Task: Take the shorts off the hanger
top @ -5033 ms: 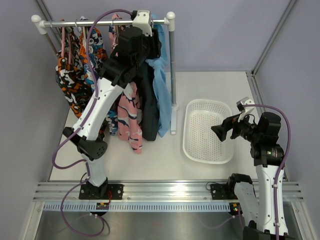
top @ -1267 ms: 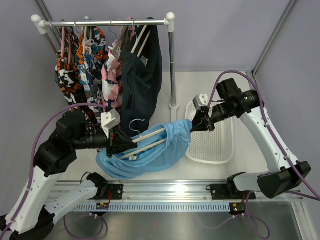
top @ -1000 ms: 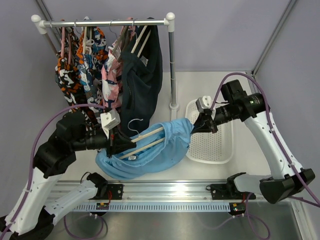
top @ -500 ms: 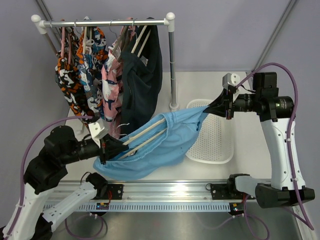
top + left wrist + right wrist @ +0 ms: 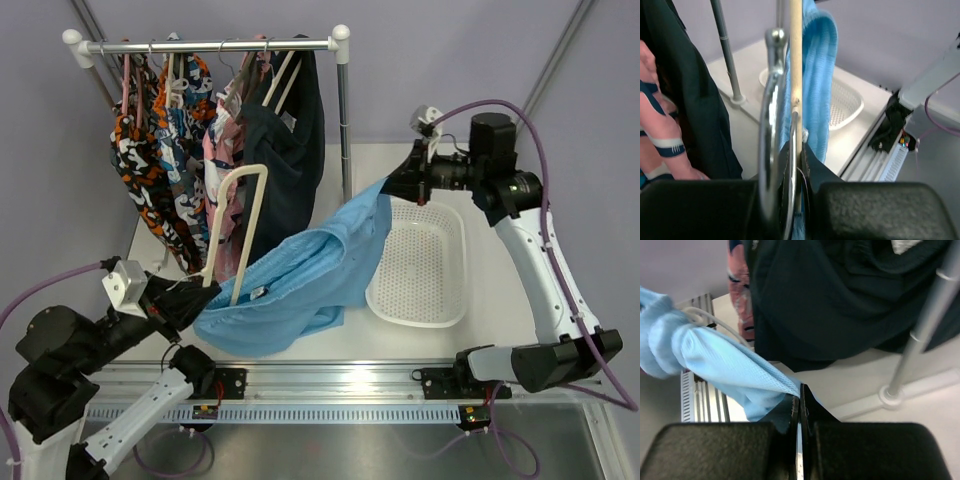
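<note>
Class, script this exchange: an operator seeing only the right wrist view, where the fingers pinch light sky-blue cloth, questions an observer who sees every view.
Operator: What does the left arm hold?
Observer: The left gripper is shut on a pale wooden hanger near its metal hook.
Operator: Is that hanger bare?
Observer: Mostly; only its lower end meets the light sky-blue cloth shorts, stretched to the right gripper.

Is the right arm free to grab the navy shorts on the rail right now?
Probably not: the right end effector is shut on the light blue shorts. Once it lets go, the navy shorts hang close by.
</note>
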`<control>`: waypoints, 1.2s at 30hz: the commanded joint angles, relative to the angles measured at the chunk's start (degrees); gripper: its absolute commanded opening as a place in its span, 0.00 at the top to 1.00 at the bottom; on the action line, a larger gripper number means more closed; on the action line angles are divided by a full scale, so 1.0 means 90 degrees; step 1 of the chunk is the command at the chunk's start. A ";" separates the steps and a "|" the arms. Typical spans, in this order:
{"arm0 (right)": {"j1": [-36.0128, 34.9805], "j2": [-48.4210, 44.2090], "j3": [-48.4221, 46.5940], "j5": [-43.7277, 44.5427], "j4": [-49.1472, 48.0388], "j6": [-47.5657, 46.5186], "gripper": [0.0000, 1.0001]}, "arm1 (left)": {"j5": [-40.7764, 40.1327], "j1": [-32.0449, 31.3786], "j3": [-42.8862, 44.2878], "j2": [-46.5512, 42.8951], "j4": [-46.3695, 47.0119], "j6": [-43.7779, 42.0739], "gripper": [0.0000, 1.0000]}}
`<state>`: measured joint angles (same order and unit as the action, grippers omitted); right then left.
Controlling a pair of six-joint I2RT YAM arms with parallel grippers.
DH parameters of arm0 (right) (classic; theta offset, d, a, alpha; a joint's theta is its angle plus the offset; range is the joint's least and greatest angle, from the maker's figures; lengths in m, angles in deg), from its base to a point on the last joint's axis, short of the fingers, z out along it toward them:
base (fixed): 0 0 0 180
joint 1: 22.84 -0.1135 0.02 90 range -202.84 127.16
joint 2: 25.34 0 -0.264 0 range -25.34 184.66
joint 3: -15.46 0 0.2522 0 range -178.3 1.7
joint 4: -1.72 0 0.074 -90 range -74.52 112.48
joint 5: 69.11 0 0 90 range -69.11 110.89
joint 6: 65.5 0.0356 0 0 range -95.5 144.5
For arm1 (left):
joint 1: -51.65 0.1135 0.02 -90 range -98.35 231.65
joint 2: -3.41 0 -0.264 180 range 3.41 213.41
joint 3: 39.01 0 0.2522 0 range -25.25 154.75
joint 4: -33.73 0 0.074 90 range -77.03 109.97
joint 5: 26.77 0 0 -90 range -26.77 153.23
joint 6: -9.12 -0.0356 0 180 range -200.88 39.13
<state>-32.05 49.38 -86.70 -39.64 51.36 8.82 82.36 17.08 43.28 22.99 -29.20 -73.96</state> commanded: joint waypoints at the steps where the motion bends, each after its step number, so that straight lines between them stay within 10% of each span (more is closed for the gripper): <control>1: -0.1035 0.0339 -0.0636 0.0720 0.0172 -0.0220 1.00 | -0.0407 0.0003 -0.0114 0.0197 0.1154 0.0393 1.00; 15: -0.2316 0.1424 -0.1897 0.1595 -0.0099 0.0599 1.00 | -0.1482 0.0003 -0.0662 0.1389 0.5830 0.0734 1.00; 24: -0.2306 0.1492 -0.2784 0.2567 -0.0657 0.1175 1.00 | -0.1383 0.0003 -0.0573 0.1254 0.4791 0.0511 1.00; 36: -0.3068 0.1532 0.0085 0.1872 -0.0355 -0.0249 0.92 | -0.1862 0.0003 -0.0389 0.0920 0.3247 0.0744 1.00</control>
<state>-58.39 63.26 -88.01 -21.77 46.60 12.49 67.90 17.08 37.38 29.30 3.13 -68.65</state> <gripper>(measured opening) 0.055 0.089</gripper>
